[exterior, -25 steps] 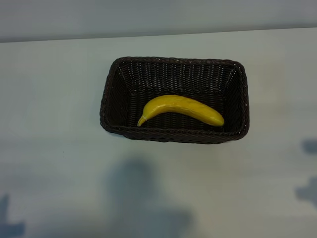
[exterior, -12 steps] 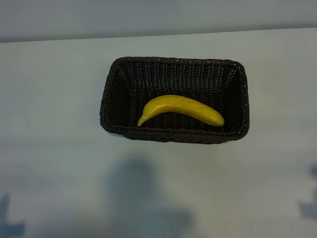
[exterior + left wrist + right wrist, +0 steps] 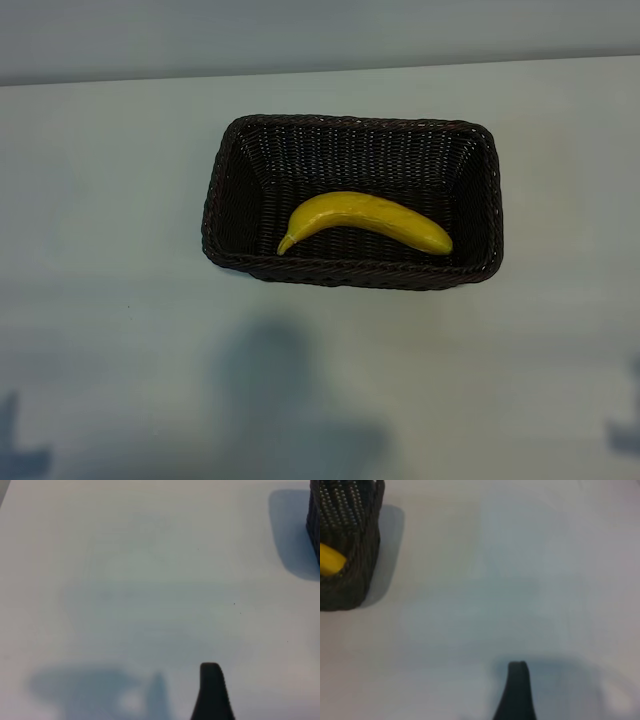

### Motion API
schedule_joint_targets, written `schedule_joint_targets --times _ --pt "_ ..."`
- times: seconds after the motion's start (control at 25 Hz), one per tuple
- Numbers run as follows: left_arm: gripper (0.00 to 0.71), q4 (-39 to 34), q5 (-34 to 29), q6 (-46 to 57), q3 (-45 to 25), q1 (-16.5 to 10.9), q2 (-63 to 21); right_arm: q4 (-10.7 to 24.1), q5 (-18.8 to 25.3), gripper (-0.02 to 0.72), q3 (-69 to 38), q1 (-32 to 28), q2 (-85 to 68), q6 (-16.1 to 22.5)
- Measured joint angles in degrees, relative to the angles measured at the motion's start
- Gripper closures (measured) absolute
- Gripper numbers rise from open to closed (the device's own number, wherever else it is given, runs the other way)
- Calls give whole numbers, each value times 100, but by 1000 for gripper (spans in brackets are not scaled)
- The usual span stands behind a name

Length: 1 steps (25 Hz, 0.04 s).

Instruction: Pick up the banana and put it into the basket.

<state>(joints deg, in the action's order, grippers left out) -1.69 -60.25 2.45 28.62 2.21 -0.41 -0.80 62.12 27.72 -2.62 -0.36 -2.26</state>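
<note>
we find the smooth bright-yellow curved banana (image 3: 365, 221) lying inside the rectangular dark-brown woven wicker basket (image 3: 350, 130) on the pale white table (image 3: 110, 200). no writing is legible. both grippers stand shut, empty, away from the basket.

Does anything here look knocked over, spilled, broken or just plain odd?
Nothing stands out. The banana lies whole inside the basket, which sits upright and square on the table. No spills or damage show; the only marks on the table are soft shadows.
</note>
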Motion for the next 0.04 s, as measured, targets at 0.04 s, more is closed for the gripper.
schedule_joint_targets --times 0.04 --pt "169 0 0 0 0 0 0 0 0 97 0 0 0 0"
